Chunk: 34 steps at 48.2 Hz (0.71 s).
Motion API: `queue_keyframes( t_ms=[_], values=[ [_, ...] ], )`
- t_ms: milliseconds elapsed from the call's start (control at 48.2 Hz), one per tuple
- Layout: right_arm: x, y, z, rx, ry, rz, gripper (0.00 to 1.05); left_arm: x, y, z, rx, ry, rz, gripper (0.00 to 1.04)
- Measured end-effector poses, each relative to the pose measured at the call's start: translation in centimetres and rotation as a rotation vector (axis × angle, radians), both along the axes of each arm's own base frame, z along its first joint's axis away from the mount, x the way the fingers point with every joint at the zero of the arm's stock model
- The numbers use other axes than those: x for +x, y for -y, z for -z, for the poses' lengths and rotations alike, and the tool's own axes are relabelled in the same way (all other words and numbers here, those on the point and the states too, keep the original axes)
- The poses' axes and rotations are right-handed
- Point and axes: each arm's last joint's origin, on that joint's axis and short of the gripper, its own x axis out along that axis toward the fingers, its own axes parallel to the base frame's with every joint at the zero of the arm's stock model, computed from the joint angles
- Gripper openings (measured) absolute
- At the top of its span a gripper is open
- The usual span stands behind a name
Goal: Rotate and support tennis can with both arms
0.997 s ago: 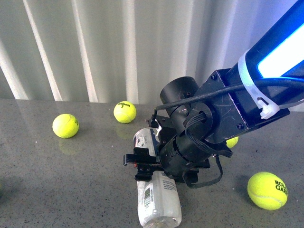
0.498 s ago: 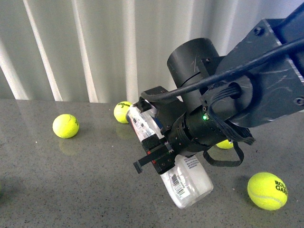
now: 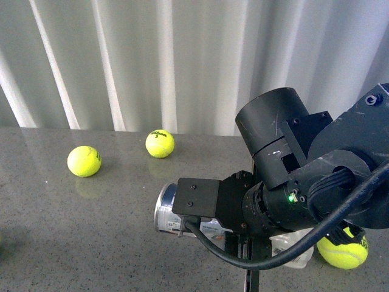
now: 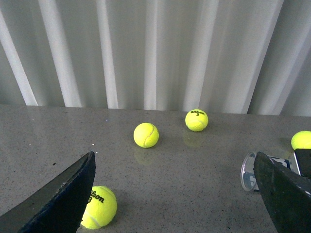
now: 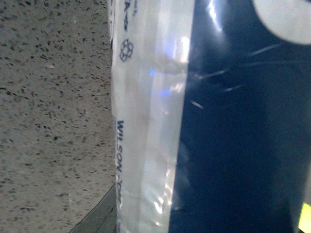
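The tennis can (image 3: 167, 208) lies nearly level in the lower middle of the front view. Its silver rim points toward the left of the frame, and its clear end pokes out at lower right behind the arm. The right arm (image 3: 316, 176) fills the right side, its wrist bent across toward the centre, with a small green light on the joint. The right gripper (image 3: 219, 210) is clamped round the can's middle. Its wrist camera sees only the navy and white label pressed close, with speckled counter (image 3: 73, 231) alongside. I cannot tell whether anything is inside the can.

The left gripper (image 4: 174, 156) hangs with its fingers (image 4: 65, 194) spread wide, holding nothing, and the can's rim shows just beside one of them.

In the front view, one tennis ball (image 3: 84, 161) sits at middle left. Another (image 3: 160, 143) lies near the pale curtain (image 3: 121, 61) that closes off the back edge. A third (image 3: 343, 250) sits at lower right, partly hidden by the arm. Grey counter stretches across the lower left of the frame.
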Motion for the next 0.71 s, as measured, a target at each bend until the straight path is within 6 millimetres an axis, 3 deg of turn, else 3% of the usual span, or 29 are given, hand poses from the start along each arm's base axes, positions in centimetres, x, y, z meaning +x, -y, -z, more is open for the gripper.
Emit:
queue_keyframes(
  t_ms=[228, 706],
  values=[
    [0.5, -0.8, 0.5, -0.074, 0.048, -0.145, 0.39, 0.0, 0.0, 0.0, 0.000, 0.000, 0.000, 0.98],
    [0.3, -4.5, 2.6, -0.057, 0.038, -0.220, 0.45, 0.0, 0.0, 0.0, 0.000, 0.000, 0.000, 0.98]
  ],
)
